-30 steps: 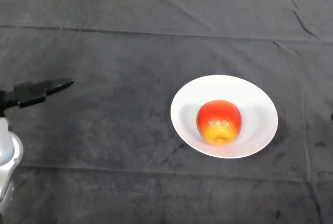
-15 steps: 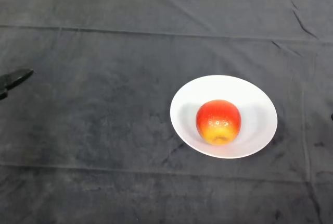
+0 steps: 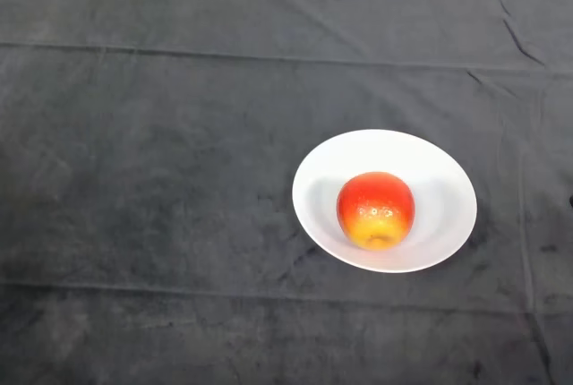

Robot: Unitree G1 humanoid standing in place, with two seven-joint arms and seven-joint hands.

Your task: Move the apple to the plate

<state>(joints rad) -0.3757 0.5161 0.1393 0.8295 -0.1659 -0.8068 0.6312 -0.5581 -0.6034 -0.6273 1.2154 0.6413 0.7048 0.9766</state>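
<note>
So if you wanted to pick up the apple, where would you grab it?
Probably around its wide red middle, coming from above. The apple lies on its side in the white plate, whose raised rim may block a low sideways reach.

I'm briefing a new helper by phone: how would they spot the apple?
A dark cloth covers the whole table. Right of its centre sits a round white plate, the only dish there. The apple lies in its middle, red on top and yellow below.
</note>
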